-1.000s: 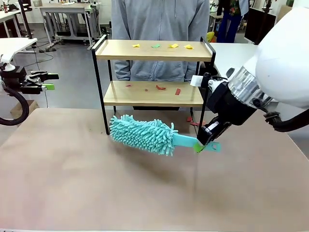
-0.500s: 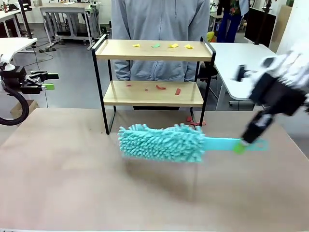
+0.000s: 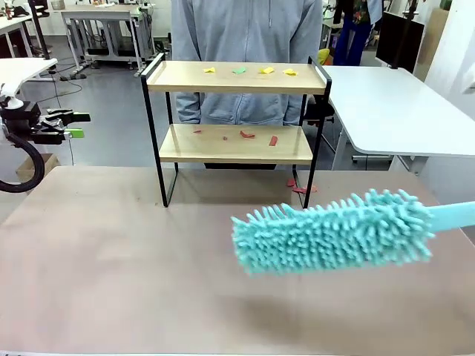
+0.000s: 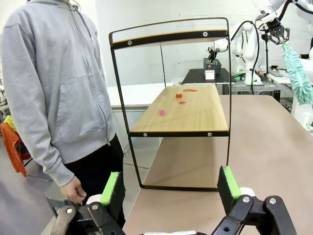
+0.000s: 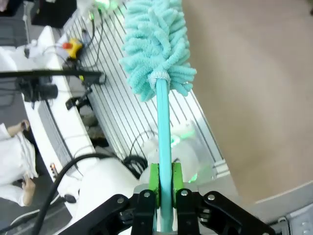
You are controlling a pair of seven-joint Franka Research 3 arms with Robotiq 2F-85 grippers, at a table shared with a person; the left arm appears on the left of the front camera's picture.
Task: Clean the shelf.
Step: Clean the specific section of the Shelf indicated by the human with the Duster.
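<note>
- At the far left of your front view, the left gripper (image 3: 78, 124) hangs off the table's edge, level with the lower board of the shelf. Its wrist view shows the jaws spread wide with nothing between the green pads (image 4: 111, 188).
- The tan table (image 3: 111, 259) runs across the near part of the scene, and its left half is bare.
- The shelf (image 3: 223, 80) stands upright at the far side of the table, near the middle, with its black legs on the surface. From the left wrist you see it end-on, just ahead of the spread fingers.
- A person (image 3: 245, 30) in a grey hoodie stands right behind the shelf, on the far side.
- Yellow and green scraps (image 3: 267, 70) lie in a row on the top board, and red scraps (image 3: 247, 135) lie on the lower board. More red bits (image 3: 300, 189) lie on the table by the shelf's right leg.
- The teal duster (image 3: 334, 231) hangs above the table, nearer than the shelf and to its right, well apart from it. It lies roughly level, with its fluffy head to the left and its handle (image 3: 454, 215) running off the right edge.
- The right gripper (image 5: 165, 180) is clamped on that handle, with a green pad pressed to each side of it. The duster's head points away from the fingers.
</note>
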